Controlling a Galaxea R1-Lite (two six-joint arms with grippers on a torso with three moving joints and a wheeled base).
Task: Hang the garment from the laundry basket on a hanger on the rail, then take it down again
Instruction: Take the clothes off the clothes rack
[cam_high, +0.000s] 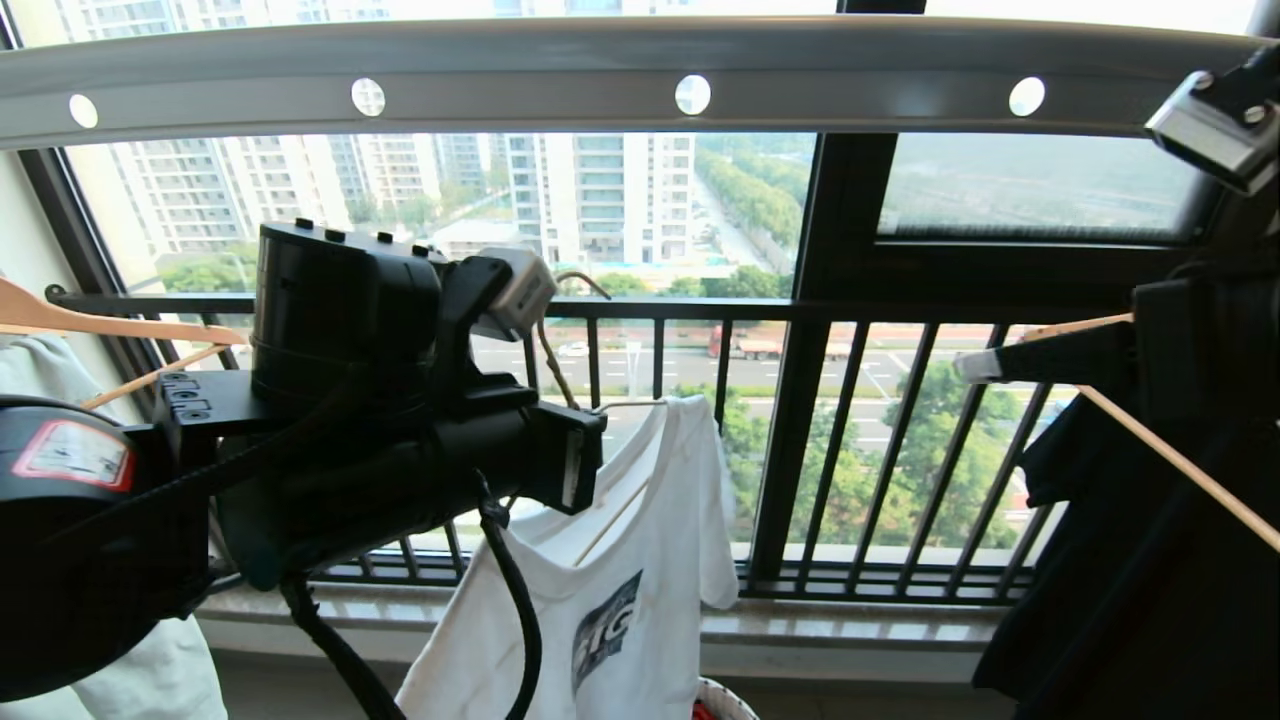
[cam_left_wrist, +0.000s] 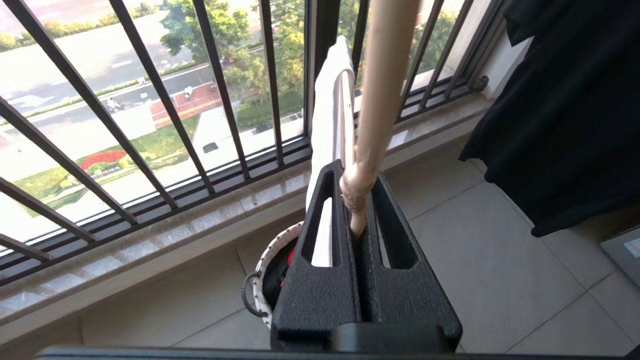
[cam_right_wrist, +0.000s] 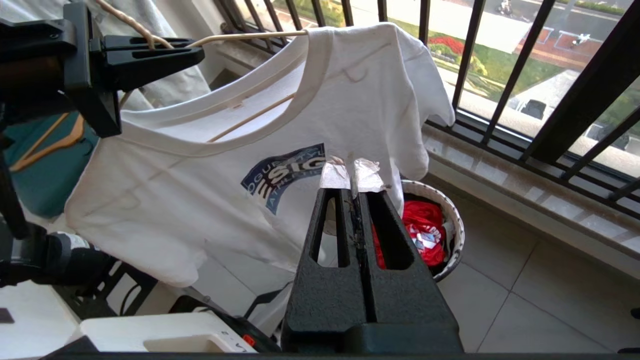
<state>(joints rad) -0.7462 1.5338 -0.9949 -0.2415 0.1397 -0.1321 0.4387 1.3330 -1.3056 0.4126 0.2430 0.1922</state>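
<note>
Left pincer (cam_left_wrist: 357, 220) clamped shut on the hanger (cam_left_wrist: 382, 90), gripping the cream stem low down near its neck; the stem runs up and away from the fingers (cam_left_wrist: 320, 280). In the head view the left arm fills the left and centre, and the pincer itself is hidden behind the wrist body there.

Garment (cam_high: 620, 570), white tee with dark blue chest logo, is draped on the hanger, held in the air below the rail (cam_high: 600, 70) and not hooked on it. One shoulder sits up on the hanger wire; the other side sags lower. The collar opening shows the hanger's crossbar through it.

Right pincer (cam_right_wrist: 355, 172) shut, nothing held, tips well away from the tee, not touching it. In the head view the right arm sits at the far right edge, and its pincer tip (cam_high: 975, 365) pokes out toward the window bars.

Laundry basket (cam_right_wrist: 452, 220), round, white, woven, stands on the tiled floor below and beside the hanging tee, close to the window sill, with red cloth (cam_right_wrist: 422, 232) inside it.

Black garment (cam_left_wrist: 565, 115) hangs on the right side. Wooden hanger (cam_high: 110, 325) with pale cloth at far left. Dark barred window railing (cam_high: 790, 450) behind everything
</note>
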